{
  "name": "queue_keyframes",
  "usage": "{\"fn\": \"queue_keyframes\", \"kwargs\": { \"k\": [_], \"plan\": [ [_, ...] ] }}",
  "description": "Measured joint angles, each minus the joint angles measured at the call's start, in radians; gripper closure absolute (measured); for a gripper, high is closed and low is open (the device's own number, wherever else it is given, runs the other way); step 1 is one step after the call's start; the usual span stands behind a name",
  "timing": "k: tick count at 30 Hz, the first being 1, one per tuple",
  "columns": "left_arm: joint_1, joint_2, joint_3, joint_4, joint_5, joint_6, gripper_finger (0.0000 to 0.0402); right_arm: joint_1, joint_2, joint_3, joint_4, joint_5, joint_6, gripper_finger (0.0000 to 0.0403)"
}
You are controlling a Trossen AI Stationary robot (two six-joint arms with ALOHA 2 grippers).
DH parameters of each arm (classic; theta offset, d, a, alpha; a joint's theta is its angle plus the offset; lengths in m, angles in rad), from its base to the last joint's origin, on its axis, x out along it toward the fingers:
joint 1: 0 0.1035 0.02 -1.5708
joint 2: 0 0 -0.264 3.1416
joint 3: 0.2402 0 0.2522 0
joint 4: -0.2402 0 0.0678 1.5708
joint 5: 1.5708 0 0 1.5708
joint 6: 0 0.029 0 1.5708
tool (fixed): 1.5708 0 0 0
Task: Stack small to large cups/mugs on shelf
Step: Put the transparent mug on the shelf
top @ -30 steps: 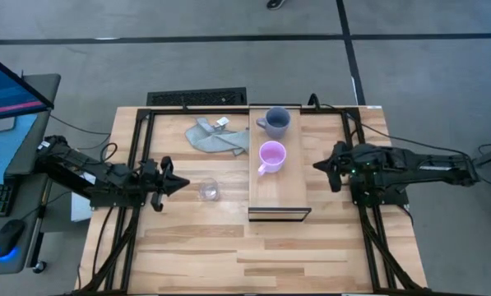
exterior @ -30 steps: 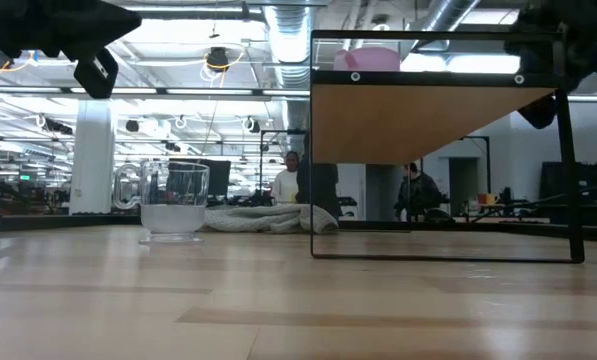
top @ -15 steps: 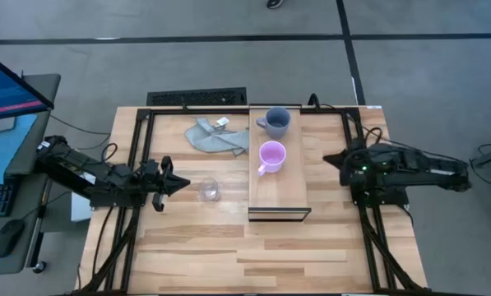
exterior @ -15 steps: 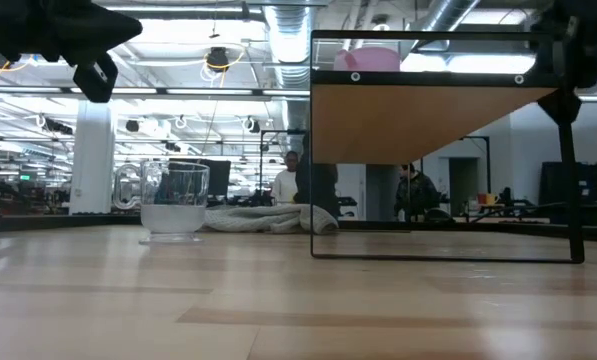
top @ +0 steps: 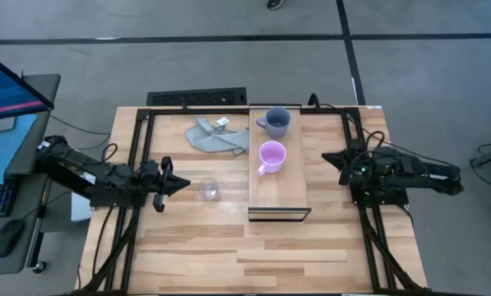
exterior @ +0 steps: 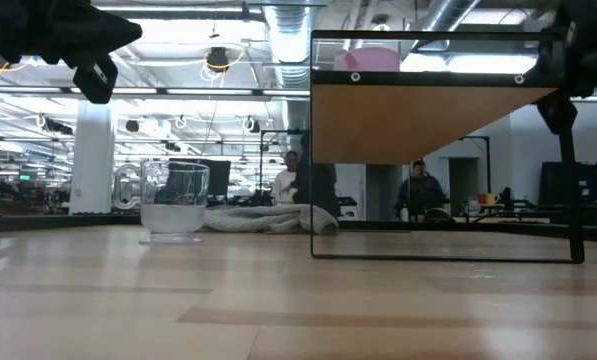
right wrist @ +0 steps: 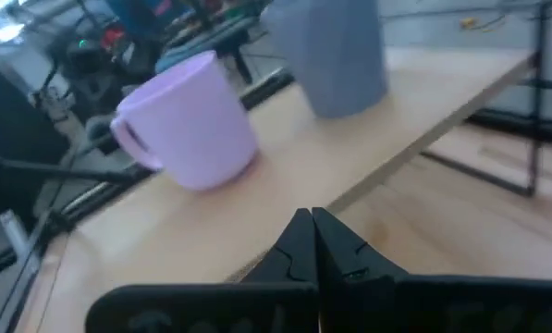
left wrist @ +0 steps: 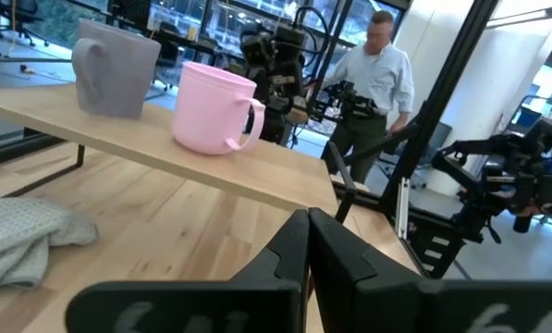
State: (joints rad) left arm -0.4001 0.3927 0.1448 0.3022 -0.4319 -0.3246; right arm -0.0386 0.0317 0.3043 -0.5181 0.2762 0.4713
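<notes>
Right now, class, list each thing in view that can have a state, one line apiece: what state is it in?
Blue-grey mug: upright on the shelf, empty.
Pink mug: upright on the shelf, empty.
Glass cup: upright on the table, off the shelf.
Grey cloth: crumpled on the table.
Left gripper: shut, holding nothing, beside the glass cup.
Right gripper: shut, holding nothing, beside the shelf.

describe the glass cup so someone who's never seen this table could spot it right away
Find the raised wooden shelf in the middle of the table. The glass cup stands on the tabletop off its left side, just ahead of the left gripper. Unlike the two mugs on the shelf, it is clear.
</notes>
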Motion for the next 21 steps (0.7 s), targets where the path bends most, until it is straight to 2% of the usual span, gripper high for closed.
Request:
{"fn": "queue_keyframes", "kwargs": {
  "k": [5,9,12,16,21],
  "plan": [
    [0.0,0.0,0.0,0.001,0.009,-0.004,0.0401,0.02,-0.007,-0.041,0.056,-0.035,0.0,0.0397],
    [0.0,0.017,0.0,0.003,0.029,-0.018,0.0401,0.024,-0.02,-0.049,0.059,-0.008,0.0,0.0393],
    [0.0,0.037,0.0,0.002,0.005,-0.024,0.0398,0.022,-0.021,-0.05,0.059,0.013,0.0,0.0392],
    [0.0,0.08,0.028,-0.003,0.002,-0.007,0.0379,0.022,-0.021,-0.05,0.06,0.014,0.0,0.0393],
    [0.0,0.127,0.085,-0.006,0.006,0.019,0.0332,0.022,-0.021,-0.05,0.058,0.039,0.017,0.0392]
  ]
}}
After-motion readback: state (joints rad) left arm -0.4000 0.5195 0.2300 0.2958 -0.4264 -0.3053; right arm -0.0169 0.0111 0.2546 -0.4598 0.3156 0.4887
